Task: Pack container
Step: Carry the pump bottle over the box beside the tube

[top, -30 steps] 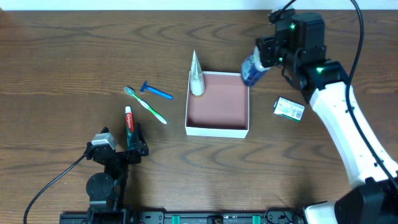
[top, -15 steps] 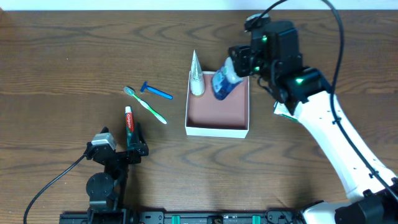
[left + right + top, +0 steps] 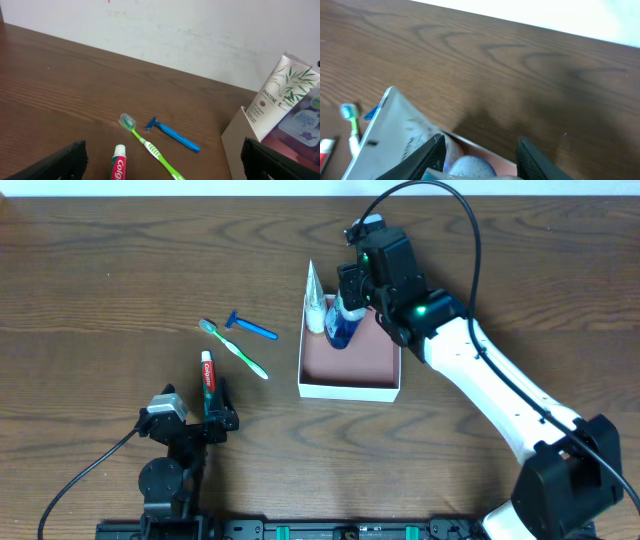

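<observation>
The container (image 3: 348, 390), a white-walled box with a reddish-brown floor, sits mid-table. A white Pantene tube (image 3: 316, 300) leans in its back left corner. My right gripper (image 3: 355, 292) is shut on a blue bottle (image 3: 343, 326) and holds it over the box's back left part, next to the tube. In the right wrist view the bottle (image 3: 470, 168) sits between the fingers (image 3: 480, 155) above the box floor (image 3: 495, 154). My left gripper (image 3: 162, 150) is open and empty, held above the table at the front left, with the toothpaste (image 3: 119, 166) lying on the table below and in front of it.
A green toothbrush (image 3: 235, 348), a blue razor (image 3: 250, 327) and the red toothpaste (image 3: 208, 378) lie on the table left of the box. My right arm (image 3: 480, 380) stretches across the table's right side. The small carton is hidden under it.
My right gripper has carried the blue bottle leftward, from beyond the box's right back corner to over its back left part beside the tube. The left arm has not moved.
</observation>
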`<state>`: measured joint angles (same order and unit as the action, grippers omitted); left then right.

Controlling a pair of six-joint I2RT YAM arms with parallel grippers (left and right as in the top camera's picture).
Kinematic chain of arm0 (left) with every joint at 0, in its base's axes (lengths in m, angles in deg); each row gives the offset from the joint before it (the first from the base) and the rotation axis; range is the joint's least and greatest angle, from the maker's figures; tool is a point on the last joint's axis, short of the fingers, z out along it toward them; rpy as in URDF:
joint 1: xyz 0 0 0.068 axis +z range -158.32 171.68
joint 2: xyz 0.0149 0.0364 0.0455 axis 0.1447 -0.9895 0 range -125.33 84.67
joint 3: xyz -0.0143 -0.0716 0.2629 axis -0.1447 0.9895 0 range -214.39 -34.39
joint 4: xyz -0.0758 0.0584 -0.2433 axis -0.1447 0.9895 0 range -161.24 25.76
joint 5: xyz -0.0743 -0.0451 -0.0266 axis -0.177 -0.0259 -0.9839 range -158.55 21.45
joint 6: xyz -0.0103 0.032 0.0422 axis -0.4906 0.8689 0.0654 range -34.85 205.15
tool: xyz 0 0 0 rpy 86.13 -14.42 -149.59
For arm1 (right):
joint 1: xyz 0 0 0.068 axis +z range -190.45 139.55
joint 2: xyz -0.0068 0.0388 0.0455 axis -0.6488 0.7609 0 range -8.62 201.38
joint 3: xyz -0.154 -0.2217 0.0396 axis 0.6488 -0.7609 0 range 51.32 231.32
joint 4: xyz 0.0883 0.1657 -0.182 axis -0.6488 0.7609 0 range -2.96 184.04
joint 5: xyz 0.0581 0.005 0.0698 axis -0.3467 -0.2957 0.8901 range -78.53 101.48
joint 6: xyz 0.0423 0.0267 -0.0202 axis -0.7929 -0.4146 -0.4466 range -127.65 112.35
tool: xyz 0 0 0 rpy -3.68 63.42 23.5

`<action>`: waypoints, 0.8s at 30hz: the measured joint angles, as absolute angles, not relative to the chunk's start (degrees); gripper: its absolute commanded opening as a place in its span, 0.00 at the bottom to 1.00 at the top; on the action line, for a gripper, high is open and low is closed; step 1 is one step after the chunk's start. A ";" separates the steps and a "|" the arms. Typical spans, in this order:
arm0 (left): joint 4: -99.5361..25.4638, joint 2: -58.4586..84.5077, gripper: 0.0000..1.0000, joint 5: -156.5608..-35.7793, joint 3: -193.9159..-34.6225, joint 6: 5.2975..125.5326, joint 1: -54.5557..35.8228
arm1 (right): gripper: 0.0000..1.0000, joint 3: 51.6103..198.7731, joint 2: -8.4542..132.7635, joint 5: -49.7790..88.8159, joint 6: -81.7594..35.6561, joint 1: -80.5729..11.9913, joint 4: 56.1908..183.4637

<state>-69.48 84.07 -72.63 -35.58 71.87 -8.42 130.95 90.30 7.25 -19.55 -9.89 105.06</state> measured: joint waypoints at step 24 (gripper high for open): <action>-69.48 84.09 0.98 -72.63 -35.58 71.87 -8.42 | 0.22 130.84 97.88 -2.13 -12.58 -4.58 99.58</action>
